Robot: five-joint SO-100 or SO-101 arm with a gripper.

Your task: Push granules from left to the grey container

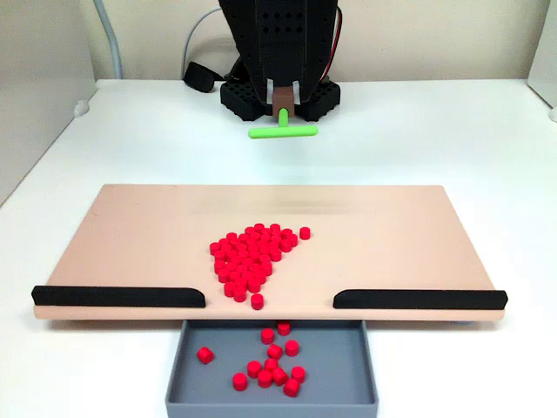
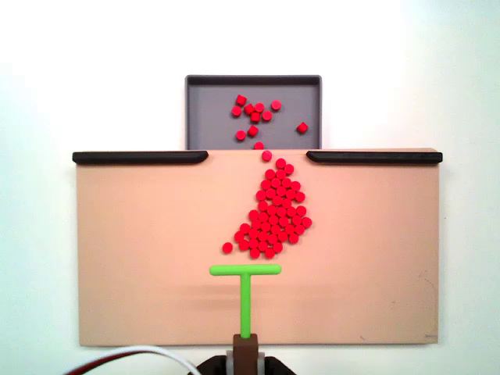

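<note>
The granules (image 2: pixel 275 211) lie heaped on the tan board (image 2: pixel 141 250) just ahead of the green T-shaped pusher (image 2: pixel 245 271), apart from its crossbar; a dozen more sit beyond in the grey container (image 2: pixel 205 117). The gripper (image 2: pixel 247 344) is clamped on the pusher's stem.

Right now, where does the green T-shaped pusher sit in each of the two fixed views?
In a fixed view, the green T-shaped pusher is at top centre, beyond the tan board's far edge.
In a fixed view from above, the pusher is at lower centre, crossbar just below the red granules.
Shared landmark: the gap between the black strips, leading to the grey tray.
</note>
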